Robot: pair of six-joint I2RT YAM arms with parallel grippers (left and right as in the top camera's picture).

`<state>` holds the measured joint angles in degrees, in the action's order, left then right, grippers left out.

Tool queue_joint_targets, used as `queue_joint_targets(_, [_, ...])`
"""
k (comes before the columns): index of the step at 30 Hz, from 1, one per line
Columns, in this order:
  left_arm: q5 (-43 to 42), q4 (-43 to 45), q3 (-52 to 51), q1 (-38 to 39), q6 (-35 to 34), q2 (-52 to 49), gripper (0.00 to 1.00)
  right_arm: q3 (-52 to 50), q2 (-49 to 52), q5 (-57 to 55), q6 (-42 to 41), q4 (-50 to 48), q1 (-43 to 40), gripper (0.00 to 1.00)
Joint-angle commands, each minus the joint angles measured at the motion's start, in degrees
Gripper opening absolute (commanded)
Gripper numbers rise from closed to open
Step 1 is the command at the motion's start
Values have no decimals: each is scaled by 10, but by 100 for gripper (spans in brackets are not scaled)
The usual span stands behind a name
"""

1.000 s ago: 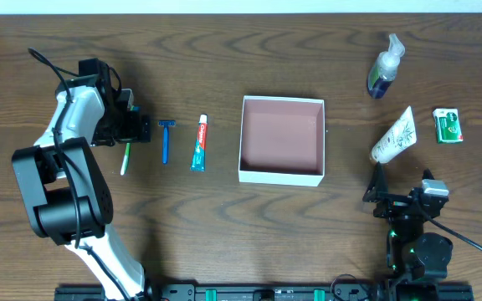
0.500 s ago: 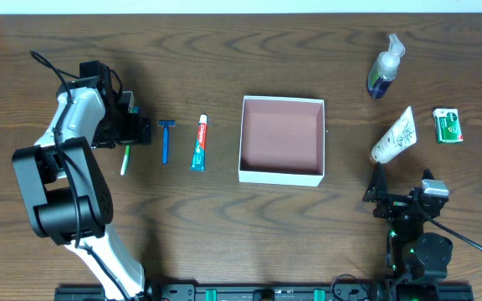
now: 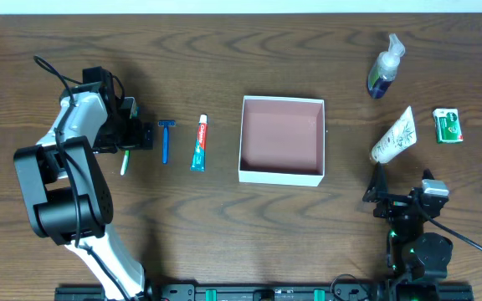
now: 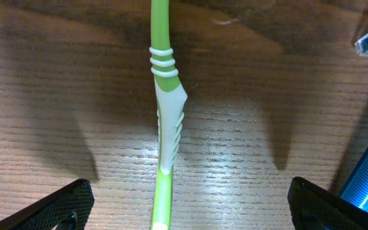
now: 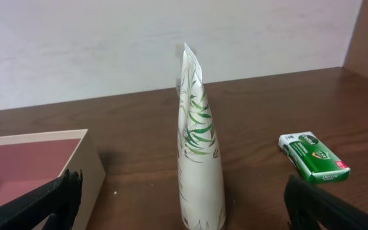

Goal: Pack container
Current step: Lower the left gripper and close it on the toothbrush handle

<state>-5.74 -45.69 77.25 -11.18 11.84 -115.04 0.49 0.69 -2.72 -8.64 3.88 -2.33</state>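
Observation:
The container, a square white-walled box with a pink-brown inside, lies empty at mid-table. Left of it are a toothpaste tube, a blue razor and a green toothbrush. My left gripper hangs open low over the toothbrush. In the left wrist view the toothbrush runs between the wide-apart fingers of my left gripper, untouched. My right gripper rests open near the front, facing a white leaf-printed tube. Nothing is held.
A pump bottle stands at the back right. A green box lies right of the white tube. In the right wrist view the container's wall shows at the left and the green box at the right.
My left gripper has shifted slightly down and toward the front, further along the toothbrush. The right arm and all objects are unmoved.

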Motion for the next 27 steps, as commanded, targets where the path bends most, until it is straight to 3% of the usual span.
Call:
queue_joint_targets(1, [5, 3, -3, -2, 0, -7, 98, -2, -3, 2, 6, 2, 6, 99])
queue_joint_targets(27, [4, -2, -9, -2, -1, -7, 98, -2, -3, 2, 6, 2, 6, 99])
